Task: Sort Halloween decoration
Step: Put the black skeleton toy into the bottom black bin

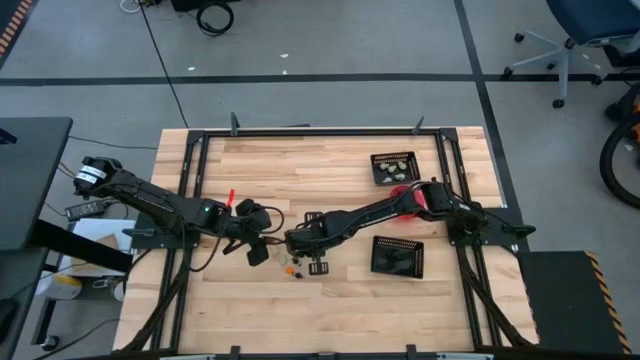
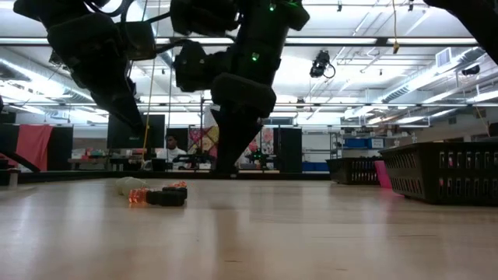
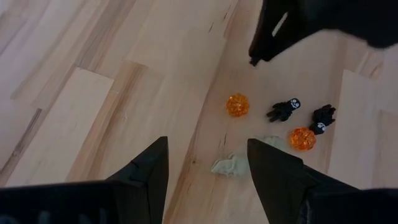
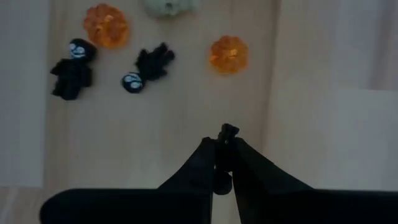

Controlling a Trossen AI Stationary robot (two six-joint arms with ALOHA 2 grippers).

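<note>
In the high view's lower centre, the Halloween trinkets [image 1: 292,268] lie clustered on the counter [image 1: 330,160], two black figures lengthwise side by side; left pincer [image 3: 207,163] partly open, right pincer [image 4: 224,144] closed on another black figure.

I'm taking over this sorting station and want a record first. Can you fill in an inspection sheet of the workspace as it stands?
Surface: wooden table, bare boards in a black frame.
Job's things: a small cluster mid-table: two orange trinkets, two black figures, two cream pieces, all loose.
Clutter: two black mesh trays and a pink-red bowl on the right side; the far tray holds pale pieces.
Grippers: left gripper open over the cream pieces; right gripper shut on another black figure, beside the cluster.
Cables: a black cable on the floor behind the table.
Surroundings: a wheeled chair; a person far behind.
</note>
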